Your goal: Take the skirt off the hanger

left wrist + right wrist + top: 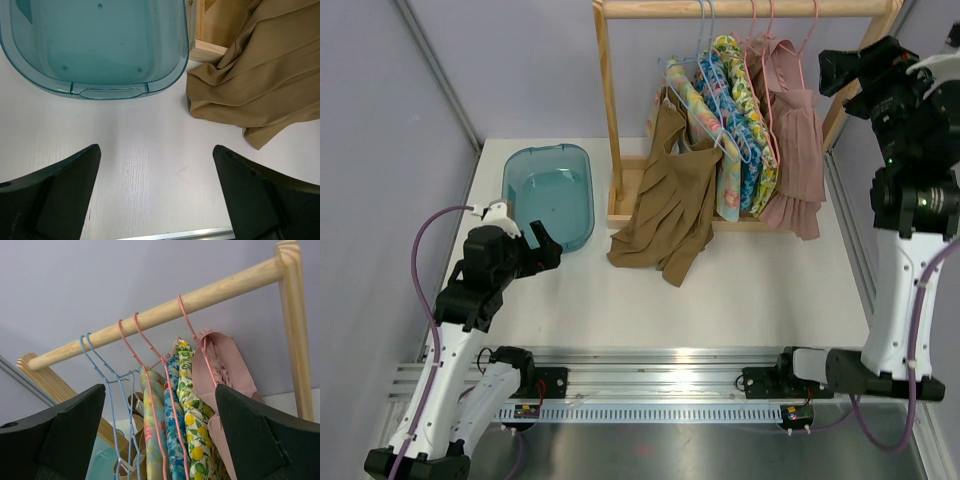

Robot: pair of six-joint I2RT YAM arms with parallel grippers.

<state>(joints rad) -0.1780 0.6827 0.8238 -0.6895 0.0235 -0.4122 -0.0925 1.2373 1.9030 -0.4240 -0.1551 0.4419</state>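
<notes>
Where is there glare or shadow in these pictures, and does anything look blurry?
Top external view: white glare on the metal rail at the near edge, and a soft shadow beneath the brown garment. Left wrist view: even light, with the tub and that garment sharp. Right wrist view: the right gripper's fingers are dark against the pale wall, and the wooden rod is crisp.

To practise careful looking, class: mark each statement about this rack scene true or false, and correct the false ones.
1. The bin is empty. True.
2. The brown garment lies in the bin. False: it droops from the rack onto the table beside it.
3. The left claw grips cloth. False: it is open over bare table.
4. Pink and blue hangers hang on the rail. True.
5. The right claw is shut on a hanger. False: it is open, holding nothing.
</notes>
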